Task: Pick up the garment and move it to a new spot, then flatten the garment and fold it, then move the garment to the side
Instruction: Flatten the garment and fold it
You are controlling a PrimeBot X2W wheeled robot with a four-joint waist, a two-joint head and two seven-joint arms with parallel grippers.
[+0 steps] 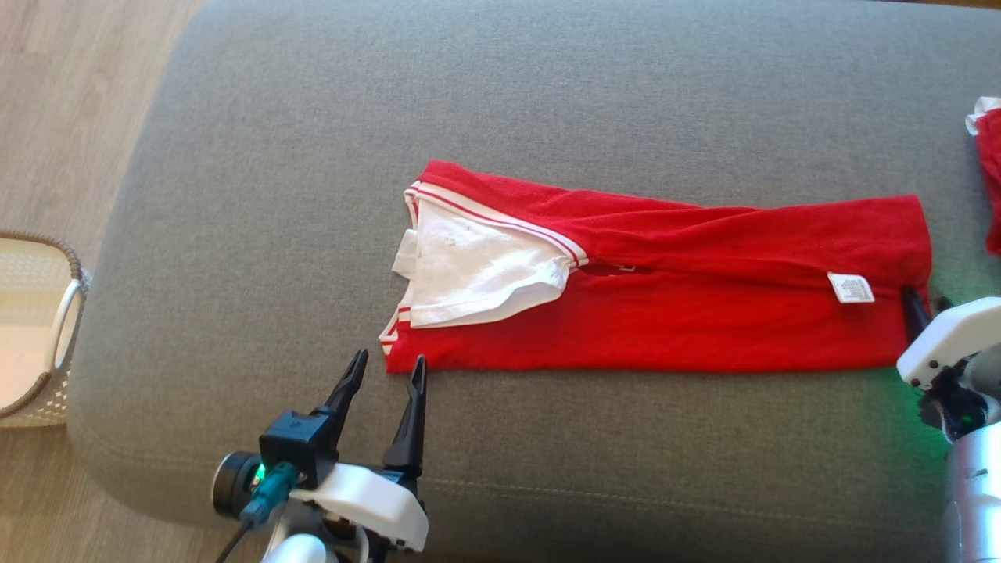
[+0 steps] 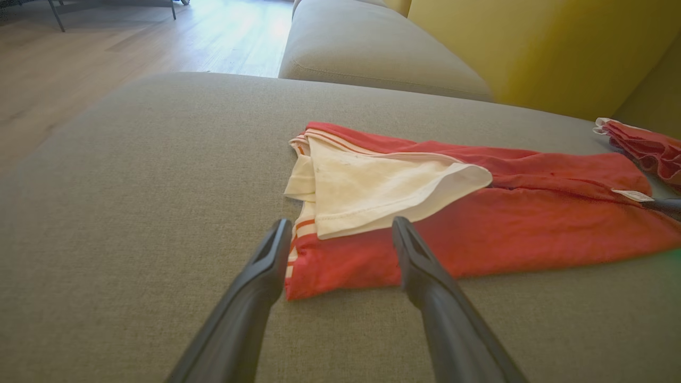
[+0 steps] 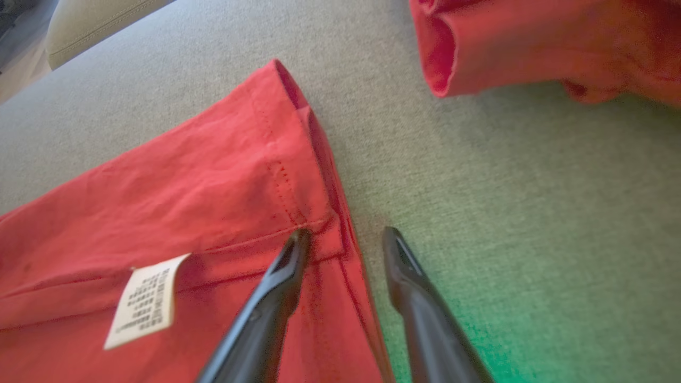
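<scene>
**Grippers set at both ends of the folded strip, shift of the hem end to come**

The red garment (image 1: 704, 313) lies near the middle of the grey cushion (image 1: 547, 94), already doubled lengthwise into a long narrow strip. Its long axis runs left to right across the head view. The white collar (image 1: 477, 274) end points to the robot's left and the hem end with the white label (image 1: 851, 287) to its right.

The left gripper (image 1: 391, 357) hovers at the near corner of the collar end, fingers spread wide and holding nothing. The right gripper (image 3: 346, 233) has its fingers apart and straddles the hem edge, one over cloth and one over bare cushion.

By my reading the folding step is in hand. The next move calls for the right gripper to pinch the hem end, then shift it to the back right. Another red piece (image 1: 992, 180) lies close to the hem end and should be kept clear of the pinch
</scene>
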